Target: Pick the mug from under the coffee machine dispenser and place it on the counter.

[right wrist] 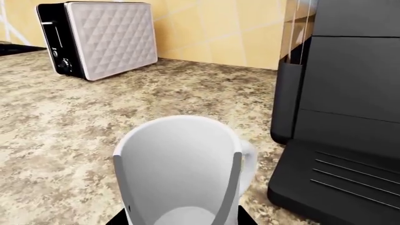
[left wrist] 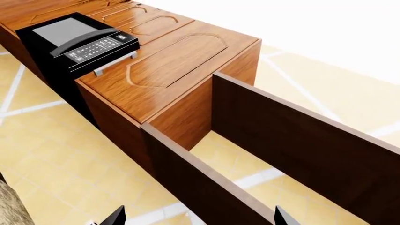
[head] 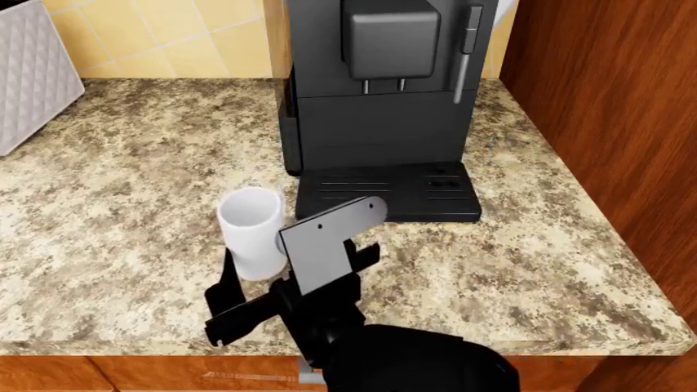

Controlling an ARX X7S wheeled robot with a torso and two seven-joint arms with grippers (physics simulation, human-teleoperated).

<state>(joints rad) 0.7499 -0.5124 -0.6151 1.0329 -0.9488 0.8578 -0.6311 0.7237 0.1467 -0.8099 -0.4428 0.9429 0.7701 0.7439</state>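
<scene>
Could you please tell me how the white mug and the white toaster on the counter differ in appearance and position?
The smooth, glossy white cylindrical mug is plain and round, while the white quilted-pattern toaster is boxy with a black end panel. The mug is much smaller than the toaster. The mug is beside the black coffee machine's slotted drip tray, held in the right claw; the toaster sits far off by the tiled wall. Only the toaster rests upright on the speckled granite counter.

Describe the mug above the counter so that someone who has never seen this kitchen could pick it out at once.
Find the tall black coffee machine at the back of the speckled counter. In front of its drip tray, toward the toaster's side, is the mug. It is the only plain white, glossy cylinder there, open-topped, far smaller than either appliance.
</scene>
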